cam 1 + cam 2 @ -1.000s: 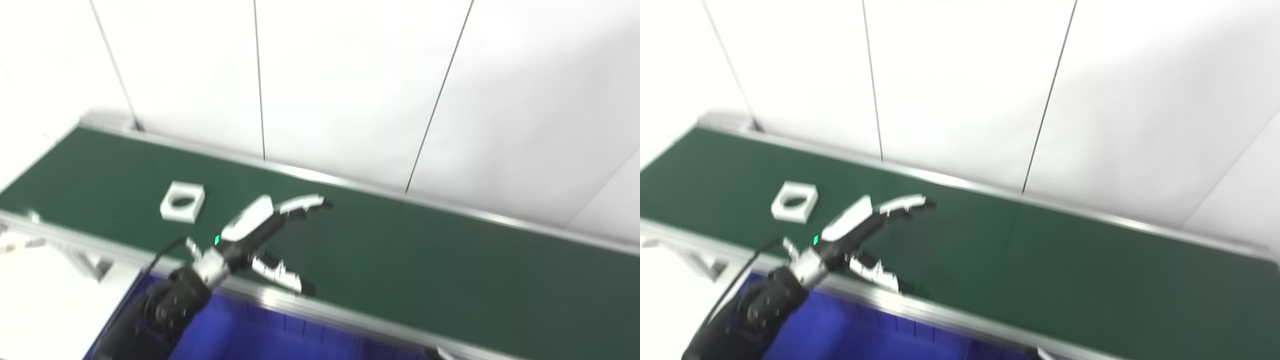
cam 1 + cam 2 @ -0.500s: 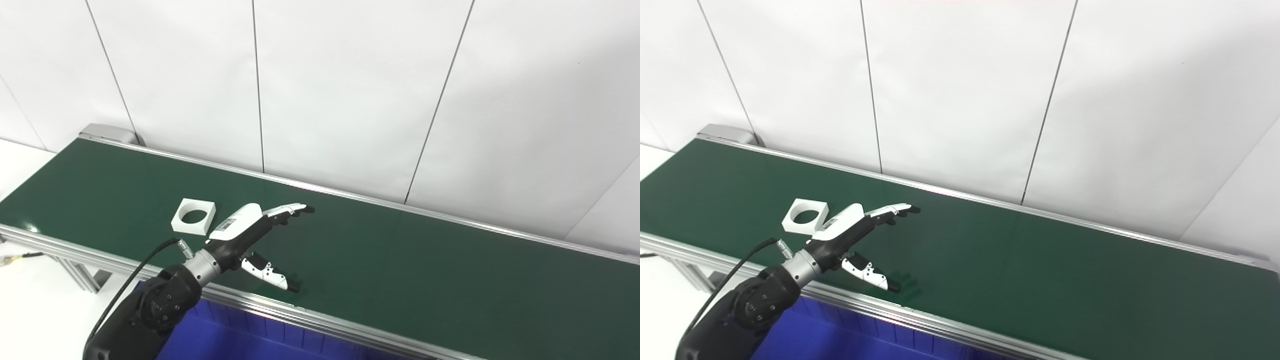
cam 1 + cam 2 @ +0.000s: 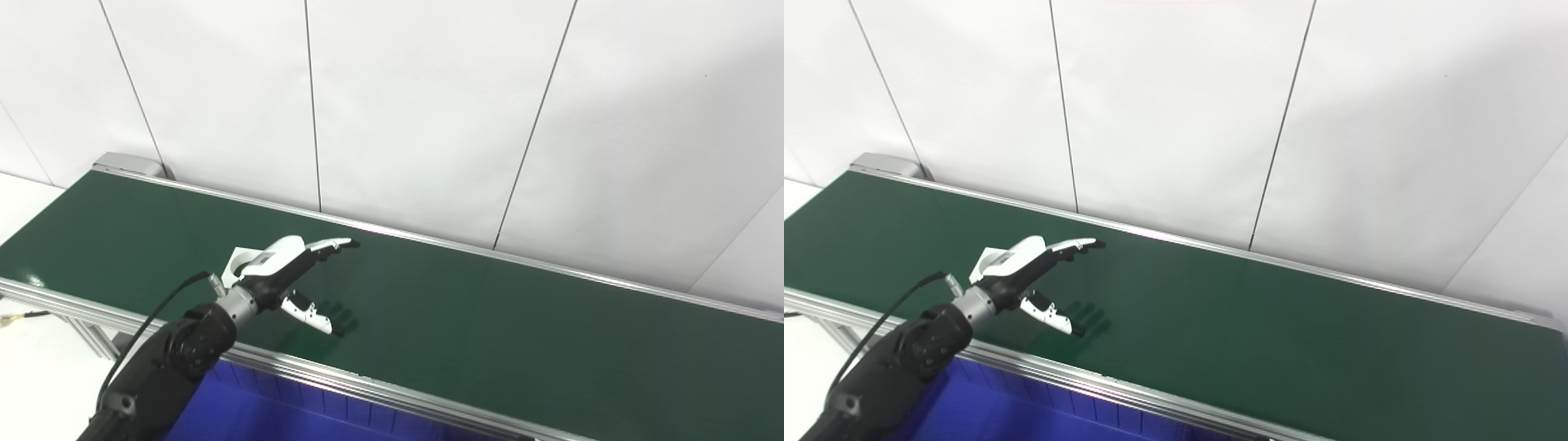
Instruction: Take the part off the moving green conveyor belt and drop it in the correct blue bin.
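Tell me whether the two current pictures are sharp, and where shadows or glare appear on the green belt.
Left eye view: sharp; the open left hand casts a finger-shaped shadow on the dark green conveyor belt, and hides most of the white square part. Right eye view: equally sharp, same shadow beside the hand; faint glare on the silver aluminium rail behind.

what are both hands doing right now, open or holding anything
Left hand: open, fingers and thumb spread, holding nothing, above the green conveyor belt, with the white square part with a round hole mostly hidden behind it.
Right hand: not in view.
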You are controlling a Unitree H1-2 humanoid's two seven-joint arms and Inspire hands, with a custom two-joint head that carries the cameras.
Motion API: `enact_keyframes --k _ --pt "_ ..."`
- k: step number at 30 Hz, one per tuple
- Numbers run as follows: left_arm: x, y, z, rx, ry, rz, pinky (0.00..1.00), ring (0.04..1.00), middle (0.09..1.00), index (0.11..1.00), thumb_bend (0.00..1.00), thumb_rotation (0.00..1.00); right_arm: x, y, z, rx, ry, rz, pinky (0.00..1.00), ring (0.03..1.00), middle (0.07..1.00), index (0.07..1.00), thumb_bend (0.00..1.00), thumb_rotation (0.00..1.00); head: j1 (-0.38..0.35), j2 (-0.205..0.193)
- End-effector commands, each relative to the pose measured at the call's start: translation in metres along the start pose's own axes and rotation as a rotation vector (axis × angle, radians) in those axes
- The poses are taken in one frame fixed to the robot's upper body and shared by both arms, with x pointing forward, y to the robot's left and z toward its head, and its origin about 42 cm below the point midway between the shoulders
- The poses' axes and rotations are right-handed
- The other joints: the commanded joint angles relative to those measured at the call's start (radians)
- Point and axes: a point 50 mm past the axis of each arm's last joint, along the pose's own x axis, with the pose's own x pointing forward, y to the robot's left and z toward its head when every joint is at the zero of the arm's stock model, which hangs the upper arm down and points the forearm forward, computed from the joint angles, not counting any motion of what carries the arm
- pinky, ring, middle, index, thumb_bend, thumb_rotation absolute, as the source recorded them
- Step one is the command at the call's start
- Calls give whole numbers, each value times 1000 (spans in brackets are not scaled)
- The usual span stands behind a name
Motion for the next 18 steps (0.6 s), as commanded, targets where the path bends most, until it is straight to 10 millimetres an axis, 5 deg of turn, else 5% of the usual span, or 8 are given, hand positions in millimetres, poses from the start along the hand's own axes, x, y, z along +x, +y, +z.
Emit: enact_keyframes --k 1,18 --pt "11 30 2 76 -19 69 834 909 928 917 896 321 1 -5 9 10 -73 -40 644 790 824 825 1000 266 4 3" --pt "40 51 -17 213 99 25 1000 980 961 940 1000 229 1 -6 8 17 -81 -44 621 767 816 825 1000 252 17 7"
